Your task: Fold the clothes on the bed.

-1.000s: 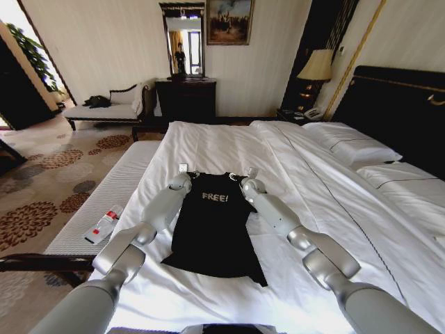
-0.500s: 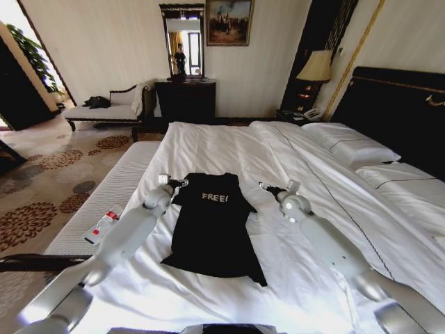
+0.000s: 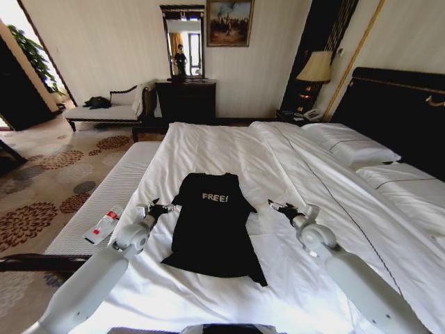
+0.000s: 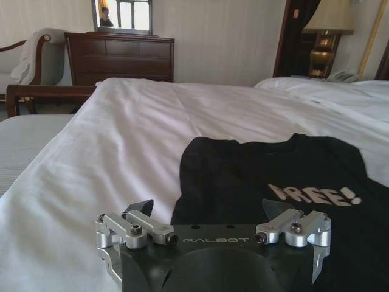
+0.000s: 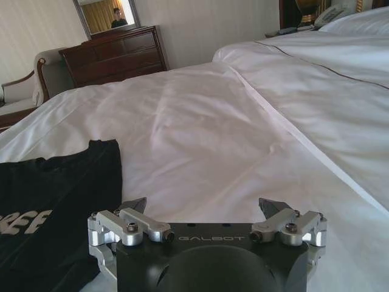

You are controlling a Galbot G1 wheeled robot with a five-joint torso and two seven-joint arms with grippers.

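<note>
A black T-shirt (image 3: 211, 226) with "FREE!" printed in white lies flat on the white bed (image 3: 208, 149), collar pointing away from me. My left gripper (image 3: 158, 207) hovers open just off the shirt's left sleeve, above the sheet. My right gripper (image 3: 278, 207) is open over bare sheet, a short way off the right sleeve. In the left wrist view the open gripper (image 4: 209, 210) faces the shirt (image 4: 267, 176) close ahead. The right wrist view has the open gripper (image 5: 203, 207) over white sheet, with the shirt (image 5: 55, 194) off to one side.
A light upholstered bench (image 3: 111, 195) runs along the bed's left side with a small white and red object (image 3: 103, 224) on it. Pillows (image 3: 351, 149) and a dark headboard (image 3: 396, 104) lie to the right. A dark dresser (image 3: 184, 97) stands at the far wall.
Both grippers have left the shirt's shoulders, moving outward and back toward me. The shirt lies as before.
</note>
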